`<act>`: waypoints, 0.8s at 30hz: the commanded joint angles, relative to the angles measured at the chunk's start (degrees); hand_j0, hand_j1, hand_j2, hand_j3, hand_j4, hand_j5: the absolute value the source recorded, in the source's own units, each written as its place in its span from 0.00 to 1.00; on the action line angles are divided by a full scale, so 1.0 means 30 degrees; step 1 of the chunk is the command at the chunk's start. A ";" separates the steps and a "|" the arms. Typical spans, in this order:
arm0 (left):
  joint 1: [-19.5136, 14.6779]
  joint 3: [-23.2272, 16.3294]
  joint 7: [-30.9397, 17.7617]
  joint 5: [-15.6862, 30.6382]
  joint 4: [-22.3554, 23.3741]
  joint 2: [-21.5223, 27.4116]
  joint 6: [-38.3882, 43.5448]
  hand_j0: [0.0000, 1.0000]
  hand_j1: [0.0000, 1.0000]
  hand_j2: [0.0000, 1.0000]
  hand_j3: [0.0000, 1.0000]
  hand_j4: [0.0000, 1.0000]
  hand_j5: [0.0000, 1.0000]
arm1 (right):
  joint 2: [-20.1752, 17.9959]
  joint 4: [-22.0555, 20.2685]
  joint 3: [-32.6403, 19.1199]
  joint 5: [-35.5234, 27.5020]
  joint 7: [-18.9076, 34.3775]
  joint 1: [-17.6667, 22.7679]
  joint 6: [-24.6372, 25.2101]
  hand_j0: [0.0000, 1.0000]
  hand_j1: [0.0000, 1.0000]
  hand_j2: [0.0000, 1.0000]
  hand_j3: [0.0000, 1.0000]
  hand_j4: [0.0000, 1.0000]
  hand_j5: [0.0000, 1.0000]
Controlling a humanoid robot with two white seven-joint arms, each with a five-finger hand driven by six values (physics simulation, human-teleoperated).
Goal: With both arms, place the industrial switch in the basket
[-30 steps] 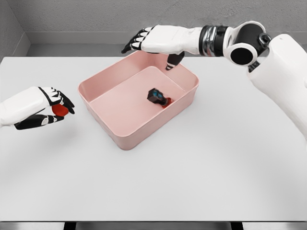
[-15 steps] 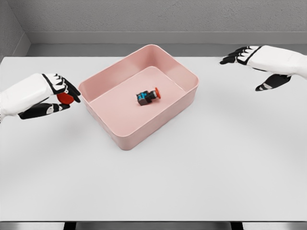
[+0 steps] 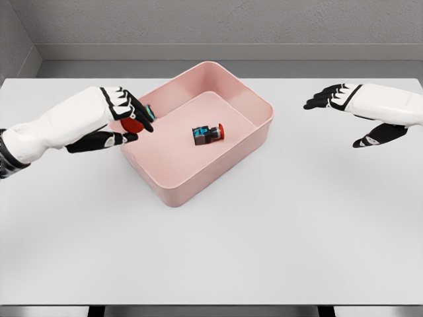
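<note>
A pink basket (image 3: 258, 125) stands on the white table, turned at an angle. Inside it lies one industrial switch (image 3: 207, 134), black with a blue face and a red button. My left hand (image 3: 125, 122) is over the basket's left rim, shut on a second switch (image 3: 135, 121) whose red button and a bit of blue show between the fingers. My right hand (image 3: 344, 112) hovers to the right of the basket, well apart from it, fingers spread and holding nothing.
The white table (image 3: 264, 238) reaches to a grey wall at the back. Its front edge runs along the bottom of the view.
My left hand has carried its switch rightward from the table's left side to the basket's left rim. My right hand has withdrawn from above the basket to the right. The switch inside rolled slightly.
</note>
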 commanded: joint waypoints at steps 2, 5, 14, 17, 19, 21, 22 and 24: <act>-0.0059 -0.0638 -0.0135 0.0182 -0.0028 -0.0317 0.0023 0.53 0.53 0.53 0.53 0.53 0.53 | -0.0020 -0.0004 0.0000 -0.0114 -0.0013 0.0000 0.0055 1.00 1.00 1.00 1.00 1.00 1.00; -0.0469 -0.0638 -0.0164 0.0123 0.0060 -0.0493 0.0023 0.54 0.54 0.54 0.54 0.54 0.54 | 0.0009 0.0025 0.0000 -0.0114 -0.0013 0.0000 0.0055 1.00 1.00 1.00 1.00 1.00 1.00; -0.1846 -0.1605 -0.0164 -0.0170 0.0763 -0.1342 0.0023 0.63 0.63 0.63 0.63 0.63 0.63 | 0.0067 0.0055 0.0000 -0.0056 -0.0013 0.0000 0.0055 1.00 1.00 1.00 1.00 1.00 1.00; -0.2168 -0.1634 -0.0164 -0.0492 0.1115 -0.2133 0.0023 0.91 0.91 0.91 0.91 0.91 0.91 | 0.0155 0.0084 0.0000 -0.0026 -0.0013 0.0000 0.0055 1.00 1.00 1.00 1.00 1.00 1.00; -0.2431 -0.1897 -0.0164 -0.0521 0.1115 -0.2192 0.0023 1.00 1.00 1.00 1.00 1.00 1.00 | 0.0126 0.0084 0.0000 -0.0026 0.0016 0.0000 0.0055 1.00 1.00 1.00 1.00 1.00 1.00; -0.2491 -0.1897 -0.0164 -0.0521 0.1115 -0.2543 0.0023 1.00 1.00 1.00 1.00 1.00 1.00 | 0.0126 0.0084 0.0000 -0.0026 -0.0013 0.0000 0.0055 1.00 1.00 1.00 1.00 1.00 1.00; -0.2549 -0.1897 -0.0164 -0.0551 0.1115 -0.2690 0.0023 1.00 1.00 1.00 1.00 1.00 1.00 | 0.0126 0.0084 0.0000 -0.0026 0.0016 0.0000 0.0055 1.00 1.00 1.00 1.00 1.00 1.00; -0.2637 -0.1897 -0.0164 -0.0609 0.1115 -0.2719 0.0023 1.00 1.00 1.00 1.00 1.00 1.00 | 0.0126 0.0084 0.0000 -0.0026 0.0016 0.0000 0.0055 1.00 1.00 1.00 1.00 1.00 1.00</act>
